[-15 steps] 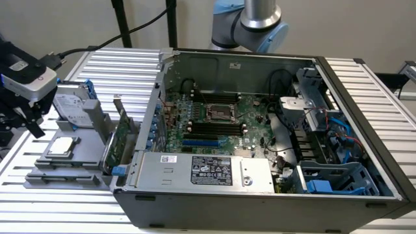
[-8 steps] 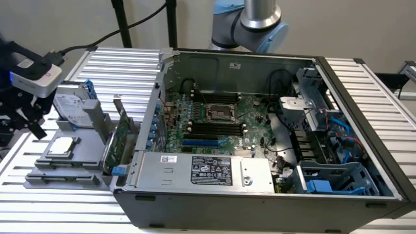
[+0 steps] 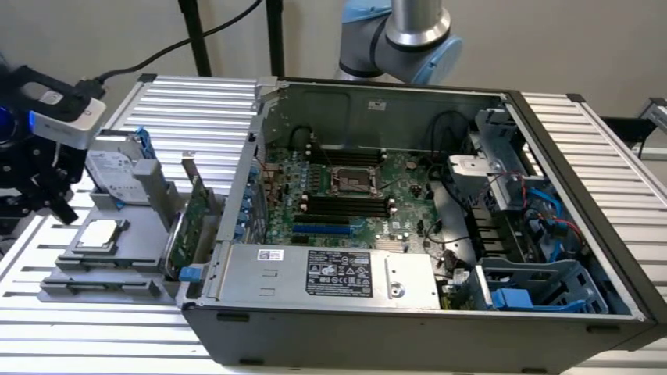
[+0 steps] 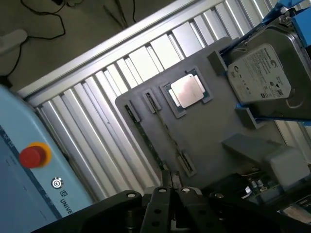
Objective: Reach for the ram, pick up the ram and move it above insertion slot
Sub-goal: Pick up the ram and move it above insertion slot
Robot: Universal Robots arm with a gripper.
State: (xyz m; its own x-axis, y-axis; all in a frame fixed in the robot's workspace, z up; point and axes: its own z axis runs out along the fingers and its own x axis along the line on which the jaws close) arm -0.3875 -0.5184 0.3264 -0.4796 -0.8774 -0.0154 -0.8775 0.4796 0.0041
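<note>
The ram (image 4: 146, 141) is a thin green stick standing on edge in a groove of the grey holder tray (image 4: 209, 131), near the tray's outer border. My gripper (image 4: 170, 178) hovers over that tray, its fingertips close together with nothing between them, just off one end of the stick. In the exterior view the gripper (image 3: 55, 199) hangs at the far left, beside the tray (image 3: 105, 273) and outside the computer case. The insertion slots (image 3: 344, 205) are several parallel black sockets in the middle of the motherboard, far from the gripper.
On the tray sit a silver processor (image 4: 187, 90) and a hard drive (image 4: 265, 73) in a blue frame. A green expansion card (image 3: 187, 226) stands between tray and case (image 3: 417, 328). A blue slot (image 3: 328, 229) and the square processor socket (image 3: 349, 180) flank the black sockets. A red stop button (image 4: 33, 155) lies nearby.
</note>
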